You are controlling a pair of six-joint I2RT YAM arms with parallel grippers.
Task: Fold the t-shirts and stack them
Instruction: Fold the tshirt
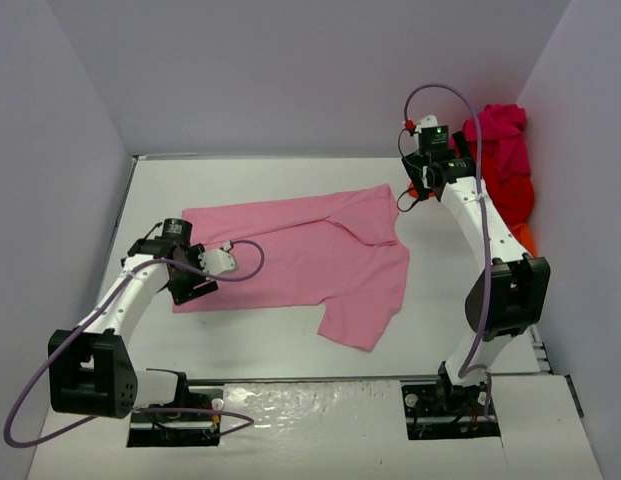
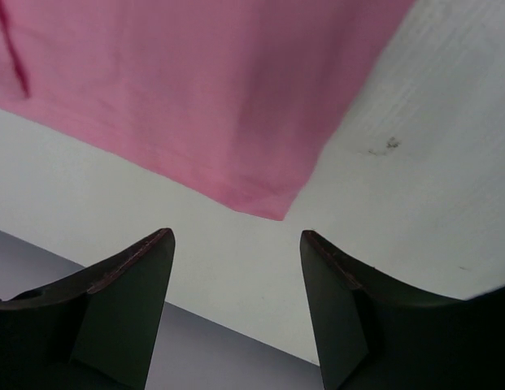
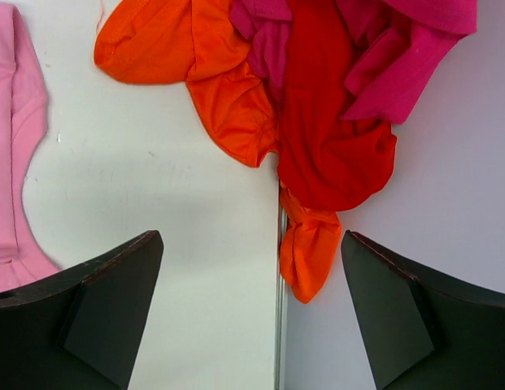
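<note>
A light pink t-shirt [image 1: 300, 255] lies partly folded on the white table, one sleeve toward the front. My left gripper [image 1: 190, 284] is open and empty just off the shirt's near-left corner; in the left wrist view that corner [image 2: 268, 203] lies just beyond my gripper [image 2: 236, 237], not between the jaws. My right gripper [image 1: 430, 186] is open and empty at the back right, between the pink shirt's collar end and a crumpled pile. In the right wrist view the pile shows an orange t-shirt [image 3: 219, 89], a red t-shirt [image 3: 329, 130] and a magenta t-shirt [image 3: 402, 57] beyond my gripper [image 3: 252, 244].
The pile [image 1: 505, 170] leans against the right wall in the back corner. Grey walls enclose the table [image 1: 260, 190] on the left, back and right. A seam [image 3: 280, 309] marks where the table meets the right wall. The pink shirt's edge [image 3: 12, 162] shows at the left of the right wrist view.
</note>
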